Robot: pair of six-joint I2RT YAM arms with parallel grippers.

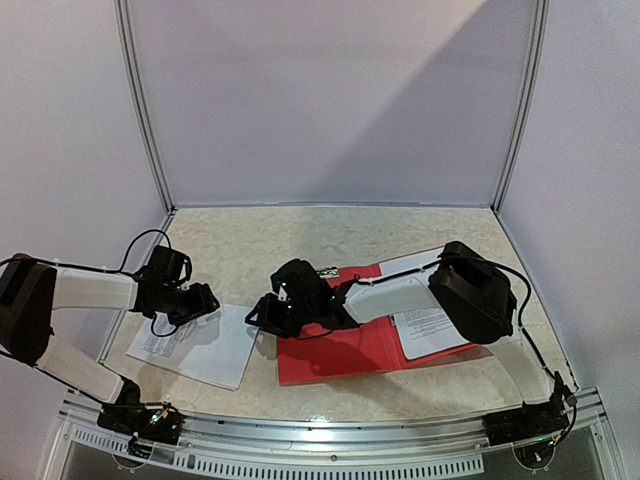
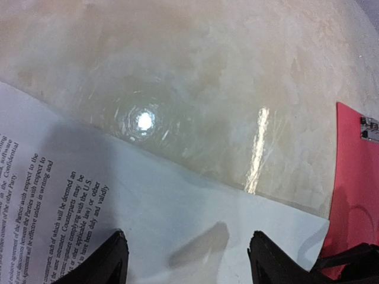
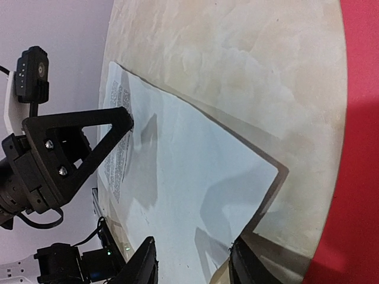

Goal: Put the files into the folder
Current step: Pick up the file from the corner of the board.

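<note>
left fingers: my left gripper stands wide apart, holding nothing. Both tips hang just over the loose sheet, bare paper under the gap.
right fingers: my right gripper is part-spread, nothing clamped. The sheet's corner lies just ahead of the tips; the shadow there suggests that edge sits slightly off the table.
contact: cannot tell whether either pair of tips touches the paper.
why left there: my guess is it's placed to pin or steady the sheet while the other side gets picked.
why right there: the arm reaches across the folder to the sheet edge nearest it. Looks like setup for a pinch and a drag toward the red cover.
sheet: white, thin, dense black print at the end away from my right tips, blank toward them. It lies beside the folder, corner just beside the red edge.
folder: red, open and flat, behind my right fingers. Another printed sheet lies on its far half.
status: my read is one file in, this one not yet.
</note>
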